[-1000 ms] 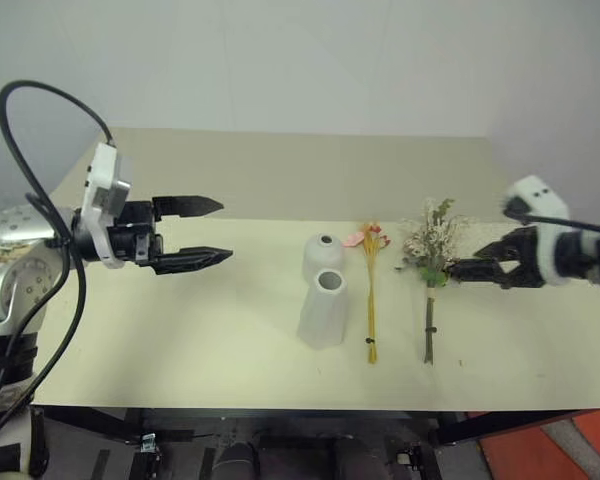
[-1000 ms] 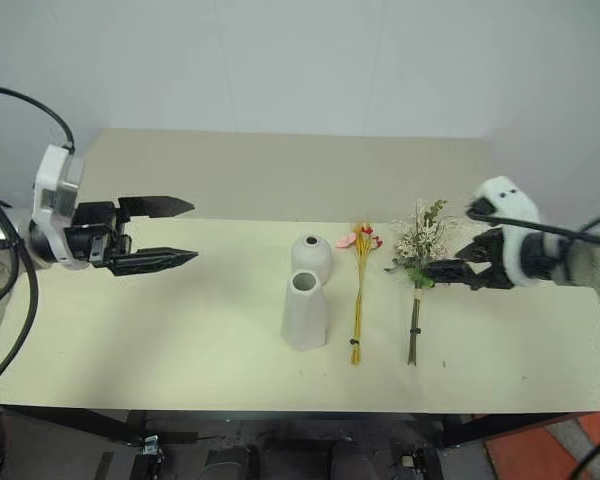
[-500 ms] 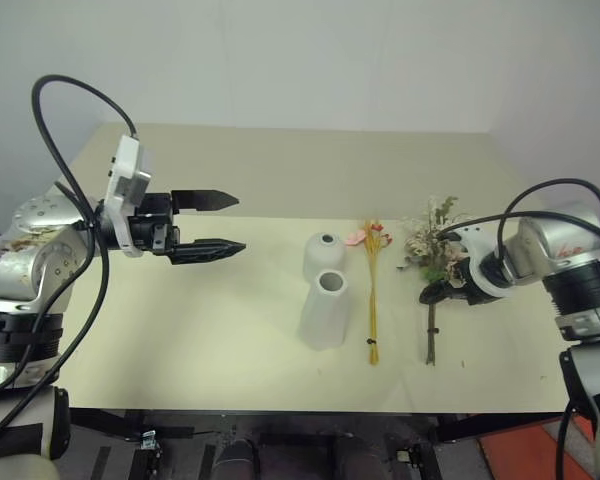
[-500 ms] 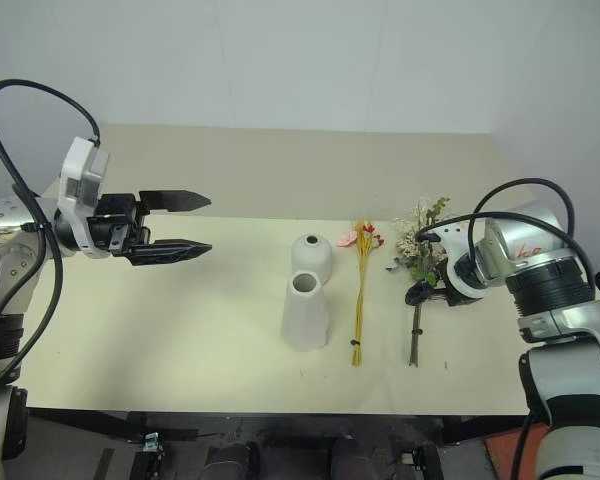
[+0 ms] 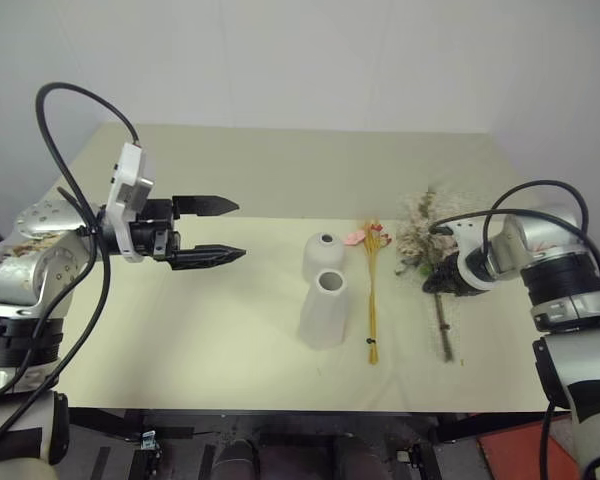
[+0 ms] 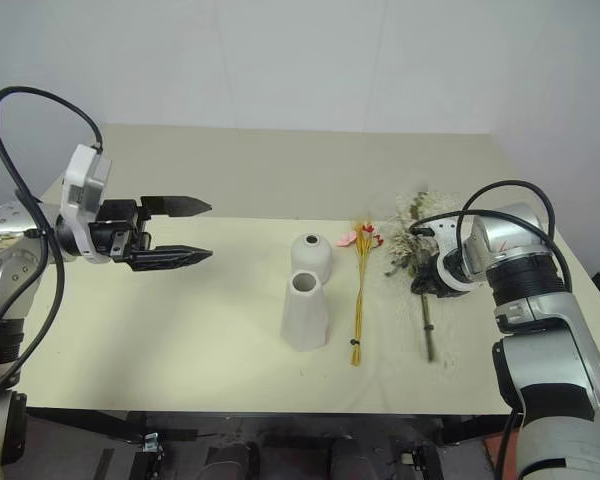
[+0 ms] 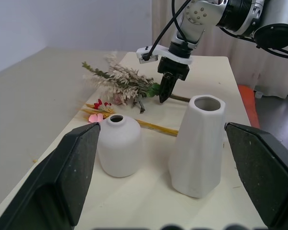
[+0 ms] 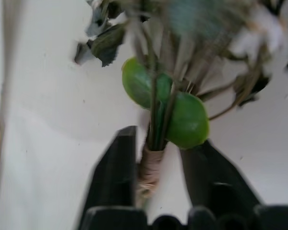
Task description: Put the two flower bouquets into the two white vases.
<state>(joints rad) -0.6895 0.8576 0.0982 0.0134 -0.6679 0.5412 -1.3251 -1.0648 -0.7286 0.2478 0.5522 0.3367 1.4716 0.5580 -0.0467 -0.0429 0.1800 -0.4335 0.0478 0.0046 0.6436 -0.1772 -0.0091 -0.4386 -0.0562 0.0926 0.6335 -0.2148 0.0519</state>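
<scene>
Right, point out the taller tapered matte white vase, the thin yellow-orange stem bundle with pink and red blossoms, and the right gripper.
Taller tapered matte white vase (image 5: 323,315): left eye view, mid-body.
Thin yellow-orange stem bundle (image 5: 371,295): left eye view, mid-stems.
Right gripper (image 7: 164,92): left wrist view, fingertips.

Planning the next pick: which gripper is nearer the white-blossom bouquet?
Right. The right gripper has its fingers around the white-blossom bouquet at the stems; the left gripper hovers open far across the table, beyond both vases.
</scene>
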